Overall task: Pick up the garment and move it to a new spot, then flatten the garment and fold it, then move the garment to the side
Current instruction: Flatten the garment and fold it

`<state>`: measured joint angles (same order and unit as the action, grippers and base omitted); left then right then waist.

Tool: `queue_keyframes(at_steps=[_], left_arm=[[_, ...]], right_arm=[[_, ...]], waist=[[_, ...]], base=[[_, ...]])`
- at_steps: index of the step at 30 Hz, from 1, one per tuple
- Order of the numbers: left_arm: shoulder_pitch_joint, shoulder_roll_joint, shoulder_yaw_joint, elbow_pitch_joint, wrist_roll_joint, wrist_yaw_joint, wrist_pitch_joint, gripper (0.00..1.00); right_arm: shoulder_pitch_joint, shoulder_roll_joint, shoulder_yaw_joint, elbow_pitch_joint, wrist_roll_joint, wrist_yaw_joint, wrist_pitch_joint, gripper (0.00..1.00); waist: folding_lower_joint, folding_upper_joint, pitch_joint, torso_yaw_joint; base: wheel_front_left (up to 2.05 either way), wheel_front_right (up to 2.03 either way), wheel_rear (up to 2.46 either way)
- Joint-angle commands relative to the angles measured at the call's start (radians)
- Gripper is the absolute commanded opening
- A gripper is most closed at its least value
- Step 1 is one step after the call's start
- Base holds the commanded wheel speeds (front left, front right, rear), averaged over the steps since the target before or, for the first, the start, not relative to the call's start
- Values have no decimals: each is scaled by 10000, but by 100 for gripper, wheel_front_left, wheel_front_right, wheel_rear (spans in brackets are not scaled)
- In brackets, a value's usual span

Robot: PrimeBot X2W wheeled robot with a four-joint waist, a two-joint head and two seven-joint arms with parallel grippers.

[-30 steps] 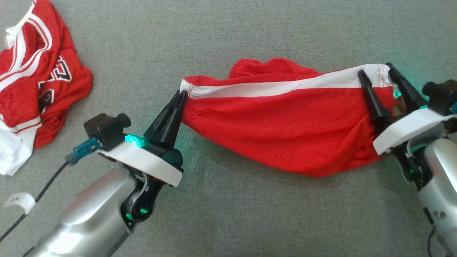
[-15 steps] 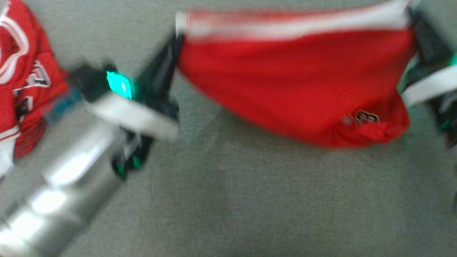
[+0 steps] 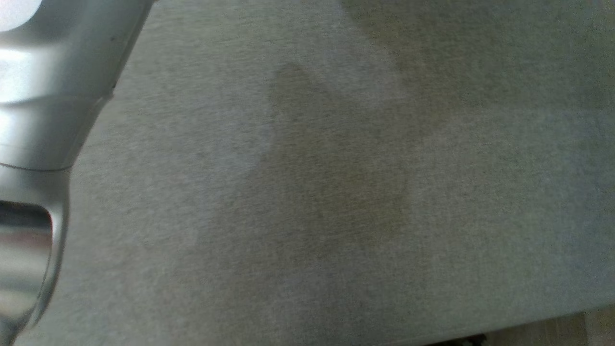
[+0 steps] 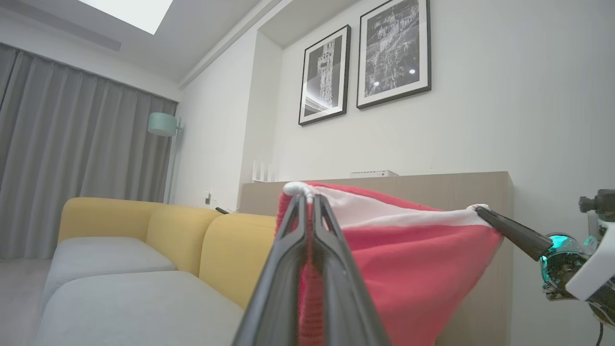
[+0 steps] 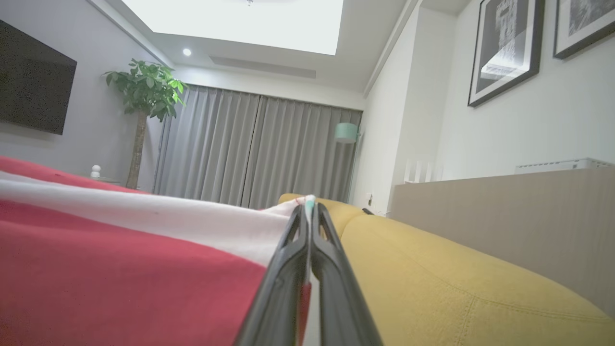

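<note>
The garment (image 4: 413, 259) is red with a white band and hangs stretched in the air between both grippers. In the left wrist view my left gripper (image 4: 307, 197) is shut on one corner of the white band. My right gripper (image 4: 483, 210) pinches the opposite corner at the right of that view. The right wrist view shows my right gripper (image 5: 307, 206) shut on the garment's (image 5: 120, 269) white edge, with the cloth spreading away to the left. In the head view a pale forearm (image 3: 43, 96) stands over the grey surface (image 3: 336, 192), which carries a soft shadow.
A yellow sofa (image 4: 182, 230) with grey seat cushions lies beyond the grippers. Behind it runs a wooden sideboard (image 4: 432, 187) under two framed pictures (image 4: 365, 62). Grey curtains, a floor lamp (image 4: 163, 125) and a plant (image 5: 139, 86) stand further back.
My right gripper has shut on the garment's corner. Both grippers have lifted the garment off the grey surface. The head camera has swung, so the garment has left its view.
</note>
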<state>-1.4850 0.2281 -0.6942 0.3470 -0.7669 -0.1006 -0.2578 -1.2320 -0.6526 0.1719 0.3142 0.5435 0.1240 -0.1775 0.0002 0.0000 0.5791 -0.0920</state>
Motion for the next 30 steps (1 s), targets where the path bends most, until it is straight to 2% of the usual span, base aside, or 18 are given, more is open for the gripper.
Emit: queue_keyframes(at_steps=[1, 4, 8, 14, 20, 26, 30], left_arm=[[-83, 184, 555, -253, 203, -91, -34, 0], [424, 71, 779, -397, 428, -180, -35, 0], [2172, 100, 1095, -1044, 985, -270, -37, 0], [6230, 304, 1204, -2229, 1850, -296, -38, 0], [9919, 380, 1100, -2774, 2198, -299, -39, 0], [12031, 300, 1033, -3434, 2385, -300, -39, 0], [12707, 370, 1055, -4073, 2342, -300, -39, 0]], right_arm=[[146, -207, -214, -412, -34, 67, -90, 0], [466, -158, -432, -619, 10, 67, -218, 0], [2005, 153, -861, -1054, 56, 67, -486, 0], [5977, 1019, -1198, -1777, -38, 67, -713, 0], [9811, 1953, -1698, -2843, -274, 67, -800, 0], [12836, 2351, -2240, -4678, -269, 67, -807, 0], [13639, 2412, -2743, -5705, -492, 67, -440, 0]], waist=[[-2, 0, 194, -260], [-2, 0, 241, -353], [-2, 0, 208, -459], [-2, 0, -292, -448], [-2, 0, -1072, -370], [-2, 0, -1712, -159], [-2, 0, -1842, -13]], base=[[0, 0, 0], [0, 0, 0], [0, 0, 0], [0, 0, 0], [0, 0, 0], [0, 0, 0], [0, 0, 0]])
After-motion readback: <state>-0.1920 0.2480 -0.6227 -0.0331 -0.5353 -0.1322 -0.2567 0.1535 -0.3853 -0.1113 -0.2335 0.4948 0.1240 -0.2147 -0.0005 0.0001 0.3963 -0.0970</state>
